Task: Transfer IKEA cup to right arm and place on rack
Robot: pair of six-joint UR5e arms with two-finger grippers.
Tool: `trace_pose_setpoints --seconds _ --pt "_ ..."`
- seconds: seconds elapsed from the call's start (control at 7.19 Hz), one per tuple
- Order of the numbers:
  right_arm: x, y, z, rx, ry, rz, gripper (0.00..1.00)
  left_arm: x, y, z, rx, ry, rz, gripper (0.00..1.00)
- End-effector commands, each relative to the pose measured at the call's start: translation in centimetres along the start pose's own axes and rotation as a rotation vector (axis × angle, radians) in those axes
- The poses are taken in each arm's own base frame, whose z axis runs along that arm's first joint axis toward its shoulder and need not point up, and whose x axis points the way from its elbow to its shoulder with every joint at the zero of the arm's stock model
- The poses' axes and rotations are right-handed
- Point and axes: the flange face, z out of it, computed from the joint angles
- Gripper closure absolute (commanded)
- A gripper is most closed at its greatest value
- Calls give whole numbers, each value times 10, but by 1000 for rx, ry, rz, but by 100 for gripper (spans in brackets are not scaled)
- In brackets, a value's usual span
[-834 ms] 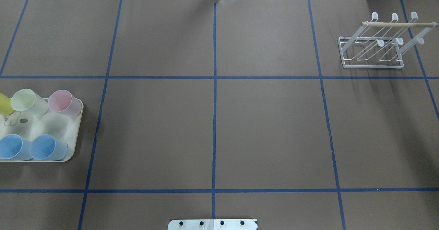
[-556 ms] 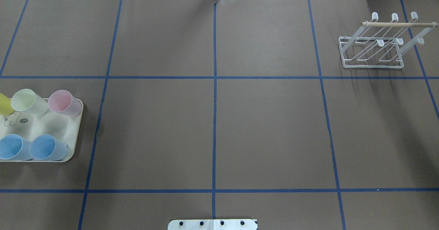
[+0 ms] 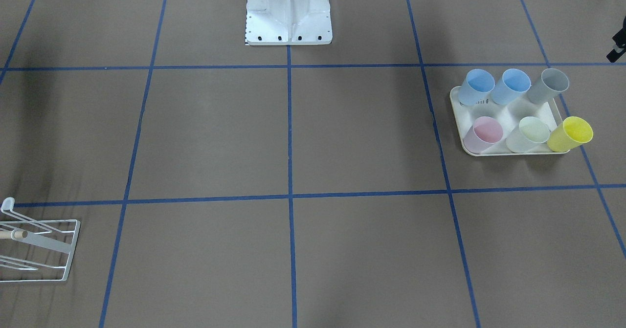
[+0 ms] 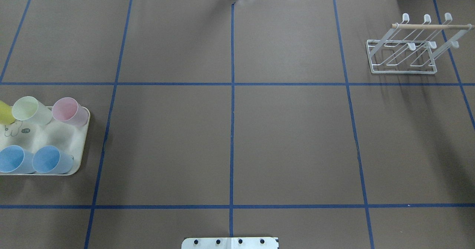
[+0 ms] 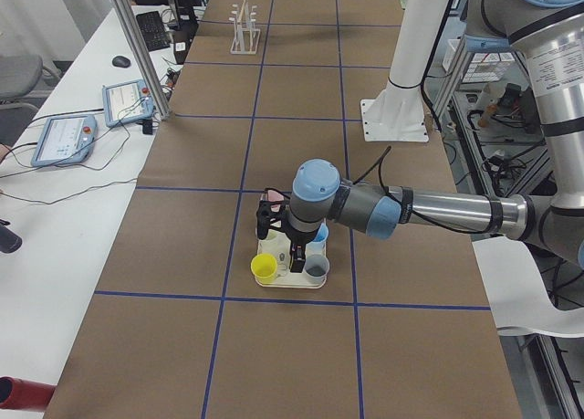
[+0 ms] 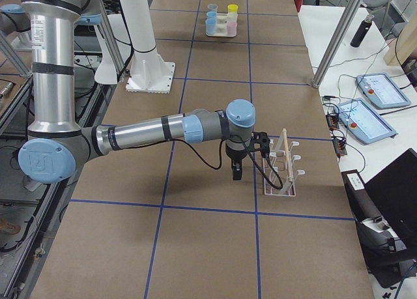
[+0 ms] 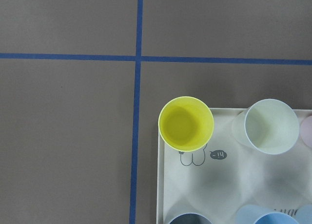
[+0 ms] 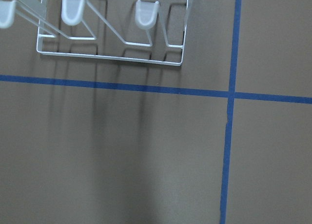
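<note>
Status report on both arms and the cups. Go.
Left tool over cream rabbit-print tray, right tool beside white wire rack; both open. Six plastic cups upright on tray. Rack empty, nothing in the way.

The left arm (image 5: 429, 209) reached out low and nearly level, its grey forearm stretched straight to the left wrist (image 5: 317, 182), which carried a pale blue cap. From that wrist the left gripper (image 5: 294, 253) pointed straight down, black and slim; its fingers were wide open. The right arm (image 6: 143, 133) stood with its upper link upright, bent sharply at the blue-capped elbow (image 6: 49, 161), and its forearm ran almost level to the right wrist (image 6: 241, 112). The right gripper (image 6: 235, 172) hung straight down below that wrist, and its fingers were wide open too
</note>
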Motion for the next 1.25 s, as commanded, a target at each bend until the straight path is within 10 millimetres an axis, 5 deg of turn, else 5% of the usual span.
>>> trace_pose_setpoints --seconds 0.0,0.56,1.11 --pt "-1 0 2 -5 -16 1 0 12 3 14 -49 36 25 0" --pt "-7 0 1 -9 -52 -2 0 -19 18 98 -216 -54 22 0" --pt "-20 -1 9 24 -64 -81 0 -25 19 146 -265 -49 79 0"
